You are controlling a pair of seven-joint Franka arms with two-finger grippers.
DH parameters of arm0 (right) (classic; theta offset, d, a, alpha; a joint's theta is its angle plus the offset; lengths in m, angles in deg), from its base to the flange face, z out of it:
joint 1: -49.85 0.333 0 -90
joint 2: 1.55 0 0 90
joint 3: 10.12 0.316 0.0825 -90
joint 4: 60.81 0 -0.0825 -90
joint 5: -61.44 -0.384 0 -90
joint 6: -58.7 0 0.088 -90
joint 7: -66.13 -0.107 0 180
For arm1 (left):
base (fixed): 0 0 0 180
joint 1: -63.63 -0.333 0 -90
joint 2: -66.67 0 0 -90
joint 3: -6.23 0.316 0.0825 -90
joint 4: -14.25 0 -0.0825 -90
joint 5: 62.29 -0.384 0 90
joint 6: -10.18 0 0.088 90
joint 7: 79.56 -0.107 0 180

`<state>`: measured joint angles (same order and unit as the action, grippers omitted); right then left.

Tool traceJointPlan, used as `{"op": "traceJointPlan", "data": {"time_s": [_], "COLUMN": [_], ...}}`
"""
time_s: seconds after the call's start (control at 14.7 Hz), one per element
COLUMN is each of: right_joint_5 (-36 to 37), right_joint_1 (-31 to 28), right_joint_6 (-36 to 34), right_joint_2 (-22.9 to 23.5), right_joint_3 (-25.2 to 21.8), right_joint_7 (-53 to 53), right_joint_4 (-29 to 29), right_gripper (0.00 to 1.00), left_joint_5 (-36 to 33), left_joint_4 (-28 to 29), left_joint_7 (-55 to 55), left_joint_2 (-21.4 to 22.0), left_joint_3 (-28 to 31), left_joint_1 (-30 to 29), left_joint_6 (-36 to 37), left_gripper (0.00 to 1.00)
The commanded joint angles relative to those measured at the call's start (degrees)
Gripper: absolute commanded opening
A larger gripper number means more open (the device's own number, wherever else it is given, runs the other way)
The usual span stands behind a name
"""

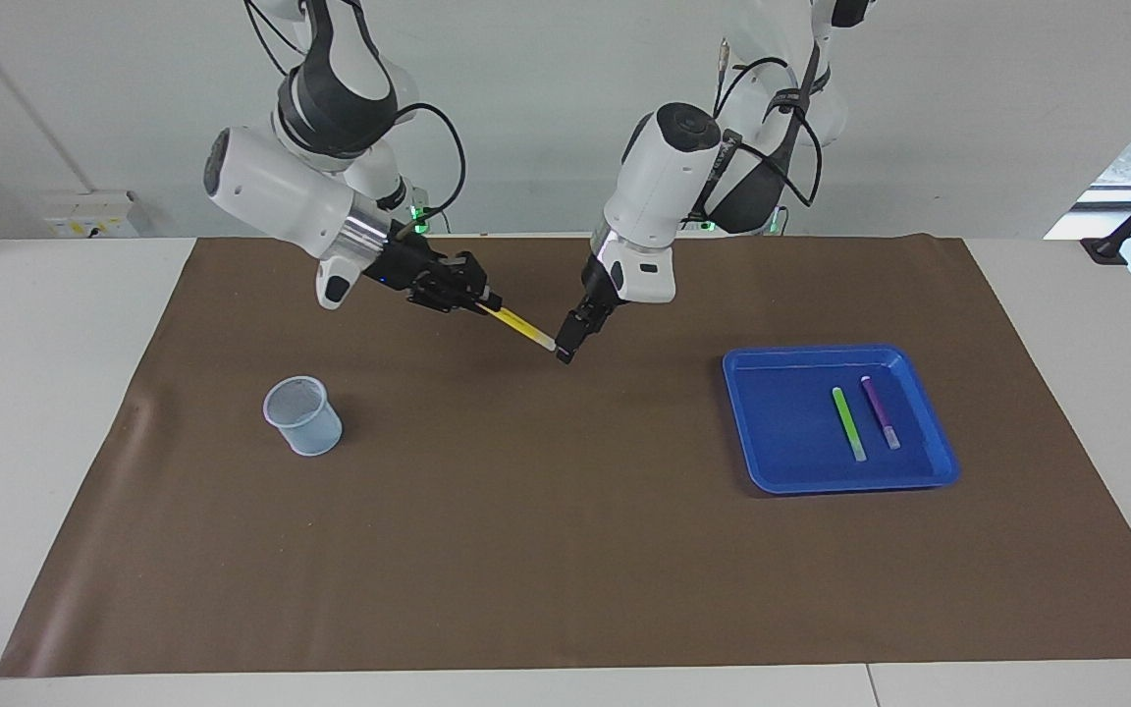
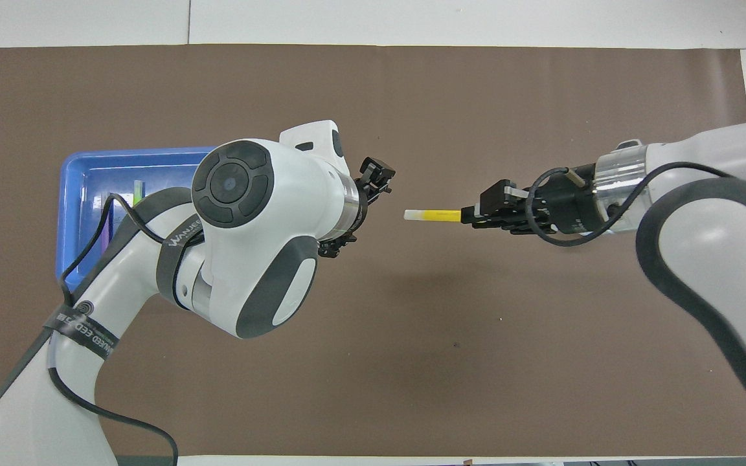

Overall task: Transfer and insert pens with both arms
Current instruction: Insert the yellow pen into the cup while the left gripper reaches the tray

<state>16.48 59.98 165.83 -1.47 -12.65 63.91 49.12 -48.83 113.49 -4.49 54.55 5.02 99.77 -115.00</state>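
The right gripper (image 1: 483,300) is up over the brown mat (image 1: 546,550) and clamps the yellow pen (image 1: 523,328) at its yellow end; the pale end points toward the left gripper (image 1: 566,351). The left gripper is also in the air, its fingers spread apart just short of the pale tip, not squeezing it. The green pen (image 1: 848,423) and the purple pen (image 1: 880,412) lie side by side in the blue tray (image 1: 772,462). A pale cup (image 1: 303,416) stands on the mat toward the right arm's end.

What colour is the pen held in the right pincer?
Yellow, with a pale whitish tip: the pen in the right pincer. It shows best in the overhead view.
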Motion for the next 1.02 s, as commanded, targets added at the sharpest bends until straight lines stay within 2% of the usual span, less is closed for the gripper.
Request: {"op": "traceJointPlan", "data": {"time_s": [0.0,0.2,0.41,0.61,0.75,0.95], "right_joint_5": [11.07,26.70,41.40,46.61,51.71,51.90], "right_joint_1": [-5.19,-7.84,-8.20,-8.20,-7.85,-8.11], "right_joint_6": [-9.19,-14.31,-13.36,-11.25,-7.32,2.00], "right_joint_2": [5.00,8.34,9.32,9.23,8.71,5.29], "right_joint_3": [0.33,0.33,0.33,0.24,0.42,0.33], "right_joint_7": [7.37,21.23,35.75,37.20,39.38,40.01], "right_joint_4": [-10.68,-18.77,-20.55,-19.06,-16.88,-6.88], "right_gripper": [0.00,0.00,0.00,0.00,0.00,0.00], "left_joint_5": [-0.98,-0.98,-1.51,-2.12,-4.83,-5.73], "left_joint_4": [1.31,5.08,9.91,13.00,15.98,18.27], "left_joint_7": [-12.71,-27.81,-47.40,-62.02,-69.75,-80.30], "left_joint_2": [0.52,1.66,3.59,4.12,3.86,2.46], "left_joint_3": [0.07,0.16,0.24,0.33,0.33,0.33], "left_joint_1": [-3.61,-8.17,-13.18,-18.90,-23.37,-29.35], "left_joint_6": [1.69,1.70,0.38,-0.59,-3.82,-7.97], "left_gripper": [1.00,1.00,1.00,1.00,1.00,1.00]}}
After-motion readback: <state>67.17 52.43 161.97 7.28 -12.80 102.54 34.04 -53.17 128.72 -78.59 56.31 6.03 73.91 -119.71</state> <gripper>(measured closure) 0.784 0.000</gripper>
